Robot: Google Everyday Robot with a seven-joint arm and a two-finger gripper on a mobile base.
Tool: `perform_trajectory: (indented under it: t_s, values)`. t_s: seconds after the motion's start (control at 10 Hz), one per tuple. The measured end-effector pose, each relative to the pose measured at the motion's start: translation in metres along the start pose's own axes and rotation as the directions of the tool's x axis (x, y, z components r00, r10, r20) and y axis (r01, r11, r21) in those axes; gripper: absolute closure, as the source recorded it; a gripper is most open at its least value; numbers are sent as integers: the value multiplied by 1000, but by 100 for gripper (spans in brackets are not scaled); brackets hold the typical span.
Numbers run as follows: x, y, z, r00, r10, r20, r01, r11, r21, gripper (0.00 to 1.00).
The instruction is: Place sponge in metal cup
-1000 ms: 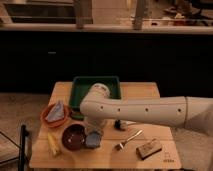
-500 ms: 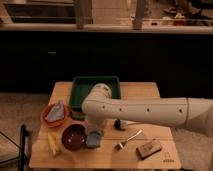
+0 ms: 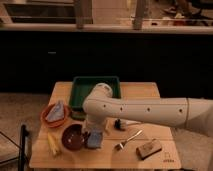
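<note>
Gripper (image 3: 93,134) low over table (image 3: 150,92) front, just above sponge (image 3: 94,141); sponge at 6 o'clock from it, beside bowl (image 3: 73,137). Cup not identifiable (arm (image 3: 145,110) hides table middle). Sponge axis unclear.

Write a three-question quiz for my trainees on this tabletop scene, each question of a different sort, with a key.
1. True or false: the green tray lies at the far side of the wooden table.
2. Which lies right of the fork? A. the dark red bowl B. the brown block C. the orange bowl
3. Fill in: the gripper is low over the blue ____, beside the dark red bowl.

Key: 1 true; 2 B; 3 sponge
</note>
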Motion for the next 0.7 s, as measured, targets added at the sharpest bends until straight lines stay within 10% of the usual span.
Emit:
perform_trajectory:
  t_s: [0.7]
  values:
    - [26, -9, -19, 999, 3, -34, -3, 1000, -19, 20]
